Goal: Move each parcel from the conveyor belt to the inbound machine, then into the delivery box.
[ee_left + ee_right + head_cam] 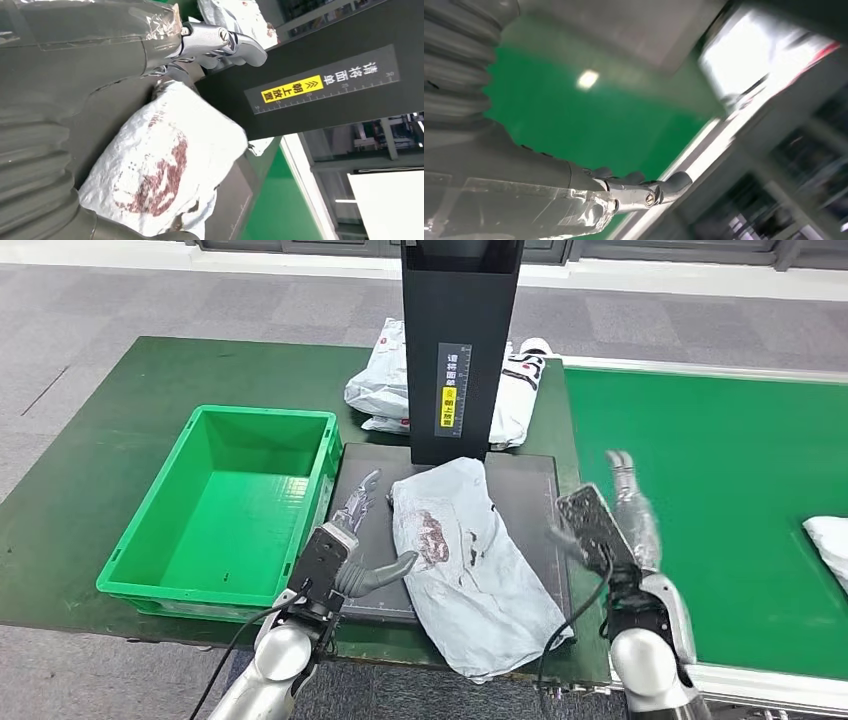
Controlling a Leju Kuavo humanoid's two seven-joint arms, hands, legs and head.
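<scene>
Step in hand, as judged: lifting the grey parcel [465, 560] off the black scanner plate [535, 490] and into the green crate [215, 502].

Left hand [352, 540] sits just beside the parcel's near-left edge, fingers spread, thumb reaching toward the wrinkled plastic. No firm hold visible; the left wrist view shows the parcel right under the palm, but whether the thumb touches it cannot be told.

Right hand [608, 515] hovers to the parcel's right, over the edge where the plate meets the green belt [720, 480]; fingers apart, holding nothing.

The parcel lies diagonally on the plate, one corner overhanging the front of the table, its top end against the black scanner column [458, 350].

To do it well:
- The bag looks soft and slippery, so the left hand should gather a fold of film, not the flat face.
- Lift clear of the crate wall, which stands just left of the left hand, before swinging over.
- Keep away from the column.
- Risk: the overhanging corner drags or the bag slides out mid-transfer.

Another white parcel [828, 545] waits on the belt, well right of the right hand.
</scene>
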